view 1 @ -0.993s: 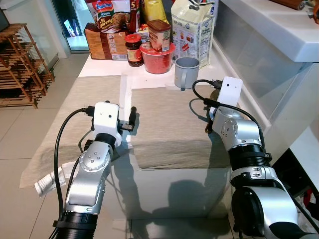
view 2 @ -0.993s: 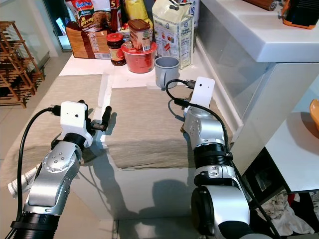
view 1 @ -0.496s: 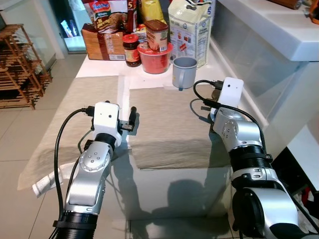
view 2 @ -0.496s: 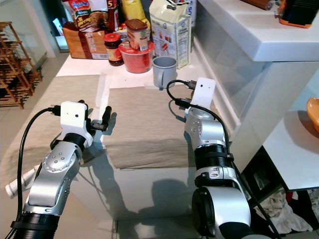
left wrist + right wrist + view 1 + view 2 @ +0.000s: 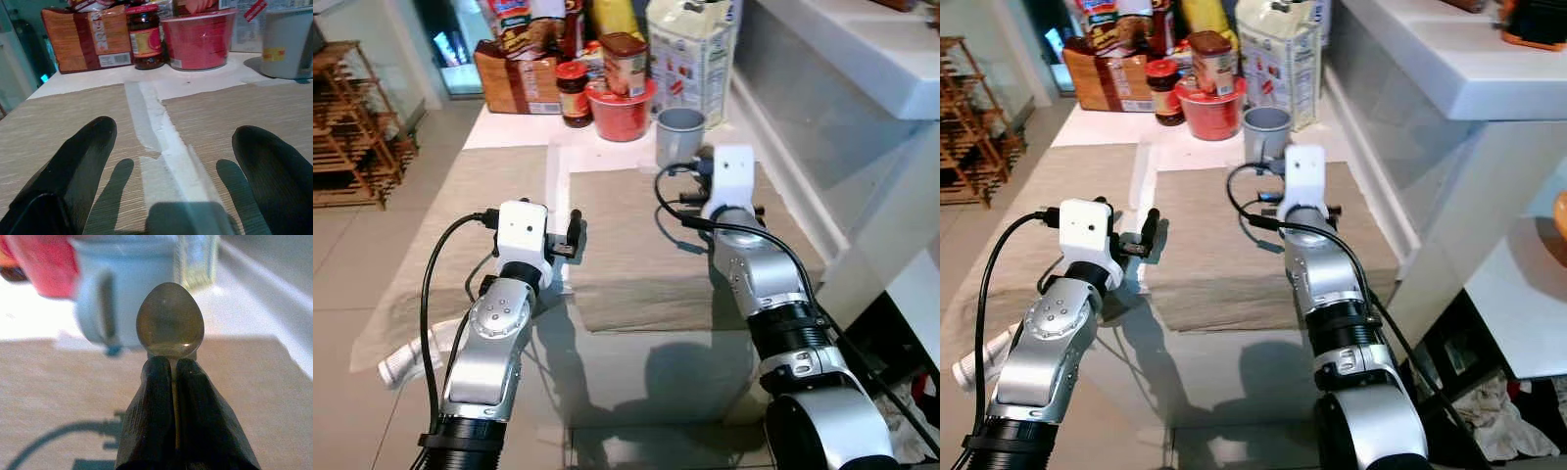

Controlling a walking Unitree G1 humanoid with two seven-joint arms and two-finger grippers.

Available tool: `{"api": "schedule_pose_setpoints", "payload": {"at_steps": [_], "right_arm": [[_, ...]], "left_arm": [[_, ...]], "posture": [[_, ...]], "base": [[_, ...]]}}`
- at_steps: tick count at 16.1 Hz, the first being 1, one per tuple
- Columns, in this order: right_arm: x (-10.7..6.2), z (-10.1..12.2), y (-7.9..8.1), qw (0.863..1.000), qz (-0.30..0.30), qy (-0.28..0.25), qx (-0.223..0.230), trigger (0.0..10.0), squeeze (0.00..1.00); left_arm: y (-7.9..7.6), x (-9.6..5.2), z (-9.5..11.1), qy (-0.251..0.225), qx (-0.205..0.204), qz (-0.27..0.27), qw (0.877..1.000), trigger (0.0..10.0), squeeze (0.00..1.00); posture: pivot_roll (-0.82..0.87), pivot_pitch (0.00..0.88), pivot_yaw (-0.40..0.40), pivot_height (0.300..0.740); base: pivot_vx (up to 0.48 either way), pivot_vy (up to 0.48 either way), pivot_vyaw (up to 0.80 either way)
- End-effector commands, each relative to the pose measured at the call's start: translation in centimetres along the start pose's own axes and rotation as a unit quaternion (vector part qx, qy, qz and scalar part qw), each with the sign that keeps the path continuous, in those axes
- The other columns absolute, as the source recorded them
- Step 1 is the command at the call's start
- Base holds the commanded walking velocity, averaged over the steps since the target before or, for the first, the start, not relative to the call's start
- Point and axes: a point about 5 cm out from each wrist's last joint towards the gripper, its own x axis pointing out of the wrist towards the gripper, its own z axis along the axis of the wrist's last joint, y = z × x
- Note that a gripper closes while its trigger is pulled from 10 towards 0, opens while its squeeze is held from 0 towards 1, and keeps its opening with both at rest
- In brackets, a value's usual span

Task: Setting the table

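My right gripper (image 5: 172, 377) is shut on the handle of a metal spoon (image 5: 169, 320), whose bowl sticks out past the fingertips. It hovers over the far end of the right beige placemat (image 5: 636, 245), just in front of a pale grey-blue mug (image 5: 679, 135); the mug (image 5: 117, 293) is blurred in the right wrist view. My left gripper (image 5: 171, 161) is open and holds nothing. It hangs low over the white tape strip (image 5: 556, 186) between the right placemat and the left placemat (image 5: 460, 215).
Behind the mug stand a red bowl (image 5: 620, 106) with a can on it, a dark jar (image 5: 572, 90), a brown packet (image 5: 519, 78) and a white carton (image 5: 690, 49). A white counter (image 5: 862, 49) rises on the right. A wooden rack (image 5: 347, 127) stands far left.
My right arm has swung left and forward, from the placemat's right edge to just in front of the mug. The left arm has stayed put.
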Motion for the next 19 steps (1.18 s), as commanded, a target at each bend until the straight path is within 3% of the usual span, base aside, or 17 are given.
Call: {"api": "schedule_pose_setpoints", "payload": {"at_steps": [1,3,4,8,12,14,19], "right_arm": [[-0.2,0.9,0.0,0.999,0.004,-0.036,-0.014,0.0,0.0],[-0.5,1.4,0.2,0.997,0.016,-0.066,-0.032,0.0,0.0],[-1.0,1.5,-0.1,0.993,0.007,-0.096,-0.071,0.0,0.0],[-1.4,0.5,-0.1,0.993,0.004,-0.089,-0.072,0.0,0.0],[-2.3,1.7,-0.6,0.983,-0.014,-0.162,-0.091,0.0,0.0],[-3.3,1.7,-0.9,0.971,-0.028,-0.21,-0.113,0.0,0.0],[-4.3,0.2,-1.7,0.964,-0.032,-0.226,-0.139,0.0,0.0]], "left_arm": [[-0.1,0.1,0.2,-0.001,0.004,0.001,1.0,10.0,0.0],[-0.1,0.1,0.2,-0.002,0.003,0.001,1.0,10.0,0.0],[-0.1,0.1,0.3,-0.003,0.003,0.002,1.0,10.0,0.0],[-0.2,0.1,0.2,-0.004,0.002,-0.001,1.0,10.0,0.0],[-0.2,0.2,0.3,-0.005,0.002,-0.001,1.0,10.0,0.0],[-0.1,0.2,0.3,-0.003,0.001,0.001,1.0,10.0,0.0],[-0.2,0.1,0.2,0.001,-0.039,-0.003,0.999,10.0,0.0]], "posture": [[-0.03,0.0,0.059,0.74],[-0.03,0.0,0.059,0.74],[-0.03,0.0,0.059,0.74],[-0.03,0.0,0.056,0.74],[-0.03,0.0,0.056,0.74],[-0.03,0.0,0.059,0.74],[-0.04,0.0,0.058,0.74]], "base": [[0.0,0.0,0.0],[0.0,0.0,0.0],[0.0,0.0,0.0],[0.0,0.0,0.0],[0.0,0.0,0.0],[0.0,0.0,0.0],[0.0,0.0,0.0]]}}
